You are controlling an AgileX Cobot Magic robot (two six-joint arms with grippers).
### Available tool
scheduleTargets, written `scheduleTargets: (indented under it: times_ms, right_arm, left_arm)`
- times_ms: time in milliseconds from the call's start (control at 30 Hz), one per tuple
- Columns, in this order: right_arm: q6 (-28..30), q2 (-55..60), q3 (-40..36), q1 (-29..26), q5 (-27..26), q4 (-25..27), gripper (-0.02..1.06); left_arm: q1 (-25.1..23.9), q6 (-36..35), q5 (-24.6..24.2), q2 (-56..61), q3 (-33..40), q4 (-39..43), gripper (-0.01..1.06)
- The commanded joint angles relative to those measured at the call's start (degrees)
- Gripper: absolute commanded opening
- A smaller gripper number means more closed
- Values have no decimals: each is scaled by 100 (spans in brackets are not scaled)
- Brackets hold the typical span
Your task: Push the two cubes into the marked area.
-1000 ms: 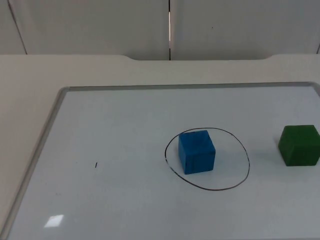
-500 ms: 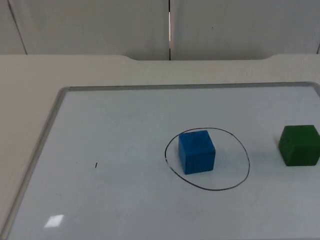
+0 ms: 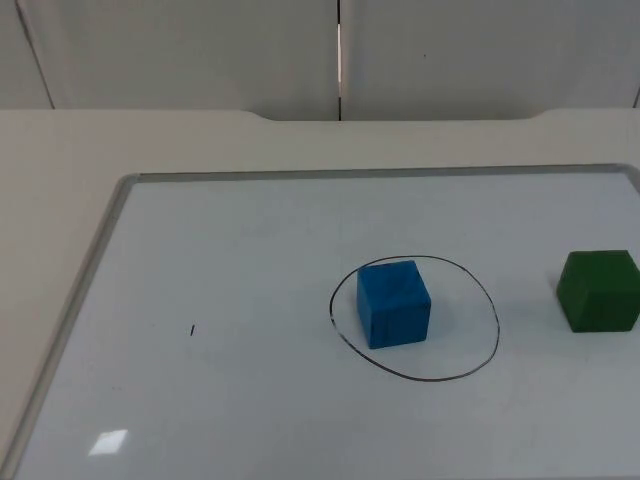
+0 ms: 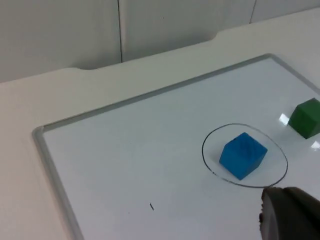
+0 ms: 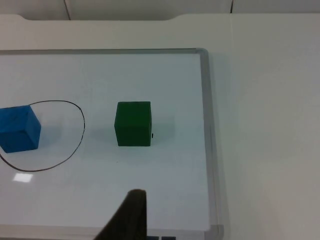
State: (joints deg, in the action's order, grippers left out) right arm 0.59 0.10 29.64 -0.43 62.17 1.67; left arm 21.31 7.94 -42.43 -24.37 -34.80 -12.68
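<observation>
A blue cube (image 3: 394, 303) stands inside a black drawn oval (image 3: 430, 380) on the whiteboard (image 3: 250, 240). A green cube (image 3: 598, 290) sits outside the oval, to its right, near the board's right edge. In the left wrist view a dark part of my left gripper (image 4: 290, 215) hangs on the near side of the oval (image 4: 250, 186), apart from the blue cube (image 4: 242, 155). In the right wrist view a dark part of my right gripper (image 5: 130, 217) is short of the green cube (image 5: 133, 123), not touching it; the blue cube (image 5: 19, 128) lies at the left edge.
A grey frame (image 3: 80, 290) rims the whiteboard, with pale table top (image 3: 60, 180) around it. A small black mark (image 3: 192, 330) lies on the board's left half. The grey partition wall (image 3: 200, 50) closes the far side.
</observation>
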Motion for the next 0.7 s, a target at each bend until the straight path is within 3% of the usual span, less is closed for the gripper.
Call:
scheduleTargets:
  times_ms: [0, 233, 333, 667]
  right_arm:
    - [28, -10, -18, -33, -42, 2, 105]
    - [28, -10, -18, -33, -42, 2, 105]
    - [28, -10, -18, -33, -42, 2, 105]
    - [28, -10, -18, -33, -42, 2, 105]
  left_arm:
    - [-10, -58, -142, 250, 151, 60, 0]
    - [-10, -464, -768, 837, 165, 778, 0]
    - [-10, -585, -1276, 1161, 165, 995, 0]
    - [-10, -794, -1629, 2103, 507, 1032, 0]
